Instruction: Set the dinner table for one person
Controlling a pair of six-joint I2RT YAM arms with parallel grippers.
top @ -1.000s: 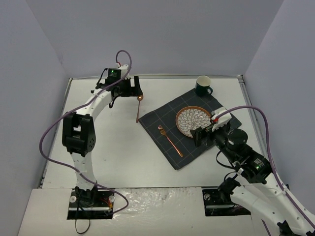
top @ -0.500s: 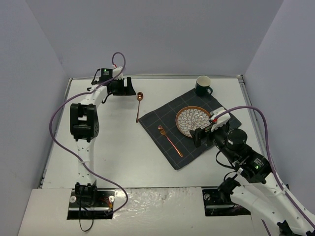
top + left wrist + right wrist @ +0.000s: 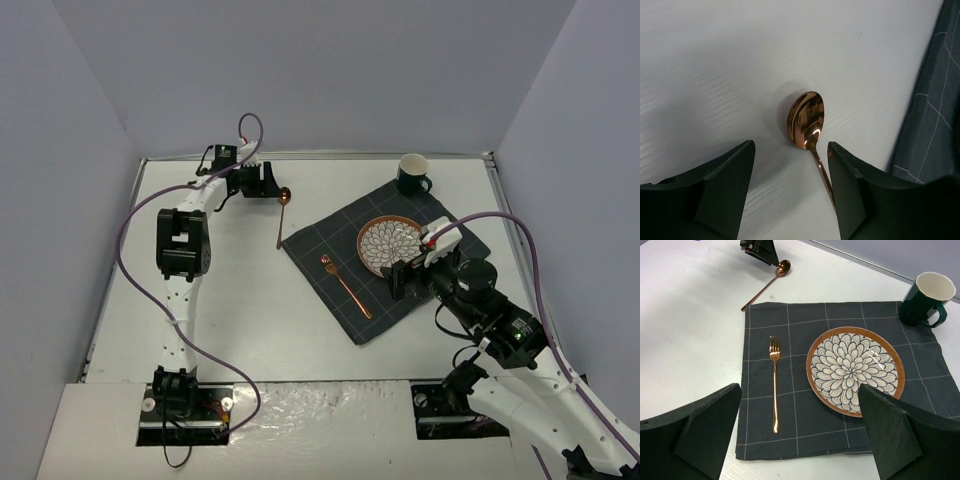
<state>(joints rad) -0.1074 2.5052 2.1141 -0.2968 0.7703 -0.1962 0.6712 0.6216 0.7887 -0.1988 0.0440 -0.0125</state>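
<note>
Mug (image 3: 927, 297) upright at far corner of cloth (image 3: 805, 435), inside white. Plate (image 3: 855, 371), fork (image 3: 774, 380) on cloth. Counter (image 3: 230, 300) under everything. Left tool (image 3: 790, 147) wide, flanking spoon (image 3: 806, 117) bowl, no contact. Right tool (image 3: 800, 387) wide, holding nothing.

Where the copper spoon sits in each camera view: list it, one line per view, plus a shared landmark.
Top external: spoon is left of centre, just beyond the left corner of the grey cloth.
Left wrist: spoon is mid-frame, bowl uppermost, handle running down.
Right wrist: spoon is at the top edge, left of centre.
Shared landmark: the grey cloth lies beside the spoon in every view.
</note>
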